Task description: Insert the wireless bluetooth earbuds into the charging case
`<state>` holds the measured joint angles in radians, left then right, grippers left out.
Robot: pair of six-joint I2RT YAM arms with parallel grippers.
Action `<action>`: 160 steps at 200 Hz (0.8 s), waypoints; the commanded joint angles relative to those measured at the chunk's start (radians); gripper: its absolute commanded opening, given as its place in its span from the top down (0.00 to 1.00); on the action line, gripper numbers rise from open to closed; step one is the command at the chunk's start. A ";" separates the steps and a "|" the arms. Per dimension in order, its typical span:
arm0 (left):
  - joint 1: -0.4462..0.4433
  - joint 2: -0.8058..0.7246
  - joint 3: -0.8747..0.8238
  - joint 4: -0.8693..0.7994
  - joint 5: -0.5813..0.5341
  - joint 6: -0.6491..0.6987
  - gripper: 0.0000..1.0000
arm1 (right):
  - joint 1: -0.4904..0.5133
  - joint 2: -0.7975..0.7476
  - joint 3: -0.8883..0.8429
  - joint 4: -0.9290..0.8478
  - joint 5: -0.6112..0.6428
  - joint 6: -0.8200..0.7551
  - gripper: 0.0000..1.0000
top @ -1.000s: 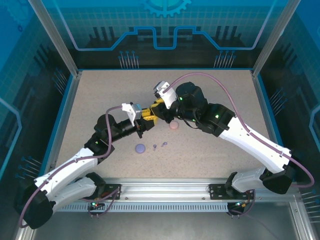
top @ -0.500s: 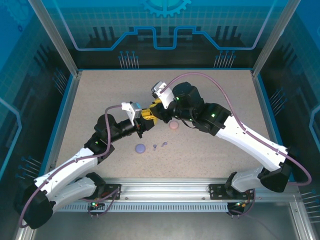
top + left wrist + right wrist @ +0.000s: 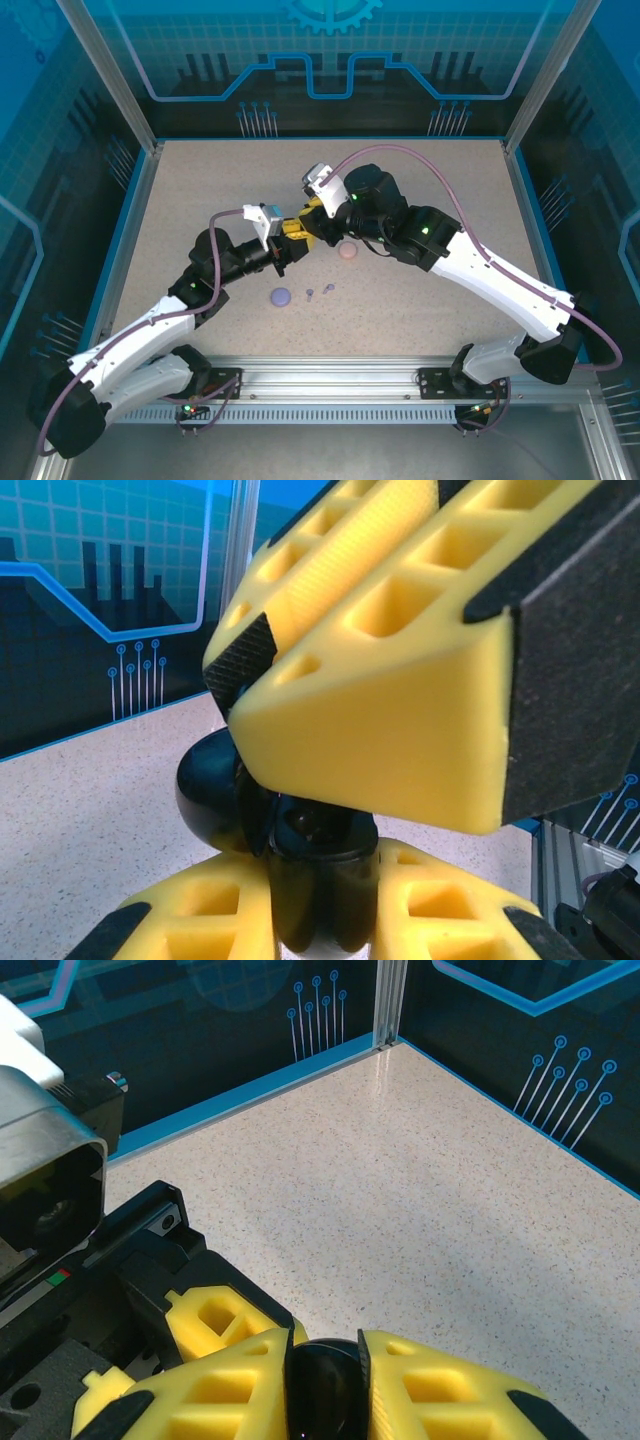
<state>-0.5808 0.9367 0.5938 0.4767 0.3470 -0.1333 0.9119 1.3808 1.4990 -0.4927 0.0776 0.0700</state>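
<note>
Speckled beige table (image 3: 430, 190) is enclosed by dark walls printed with blue circuit lines, and an aluminium rail (image 3: 330, 385) is fixed along its near edge. Above the middle of the table the two arms are brought tip to tip.

The left gripper (image 3: 320, 905) is seen closed, its yellow fingers (image 3: 200, 920) pressed against a glossy black object (image 3: 305, 835) that fills the gap between them. In the left wrist view a rounded part of that object bulges out to the left, and a yellow finger of the right arm is held just above it, its dark pad beside the bulge.

The right gripper (image 3: 323, 1390) is likewise closed, with a rounded black body (image 3: 325, 1365) clamped between its fingertips. Just to the left of them the camera housing and two yellow fingers of the left arm are seen. Whether both grips are on one black piece or on two cannot be told, nor whether a case or an earbud is held.

On the table, nearer than the grippers, a lavender case (image 3: 281, 296) is lying flat. Just to its right a lavender earbud (image 3: 310, 293) is seen, and near that, further right, a second lavender earbud (image 3: 329, 288); both lie apart from the case. A pink case (image 3: 347, 250) rests to the right of the meeting fingertips, close beside the right arm.
</note>
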 commanded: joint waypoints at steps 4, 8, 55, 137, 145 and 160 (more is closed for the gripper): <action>-0.010 -0.021 0.032 0.026 -0.019 -0.020 1.00 | 0.016 -0.011 -0.007 0.004 -0.004 0.009 0.77; -0.009 -0.021 0.032 0.028 -0.019 -0.020 1.00 | 0.017 -0.011 -0.009 0.001 -0.004 0.008 0.77; -0.010 -0.022 0.029 0.028 -0.030 -0.023 1.00 | 0.016 -0.026 -0.020 -0.012 -0.010 0.015 0.77; -0.009 -0.024 0.026 0.029 -0.043 -0.023 1.00 | 0.012 -0.034 -0.023 -0.032 -0.024 0.020 0.77; -0.009 -0.025 0.026 0.029 -0.043 -0.023 1.00 | 0.010 -0.035 -0.024 -0.036 -0.025 0.020 0.77; -0.010 -0.026 0.026 0.029 -0.045 -0.023 1.00 | 0.007 -0.038 -0.029 -0.038 -0.025 0.020 0.77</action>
<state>-0.5850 0.9340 0.5938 0.4767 0.3252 -0.1337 0.9119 1.3674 1.4853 -0.5106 0.0685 0.0780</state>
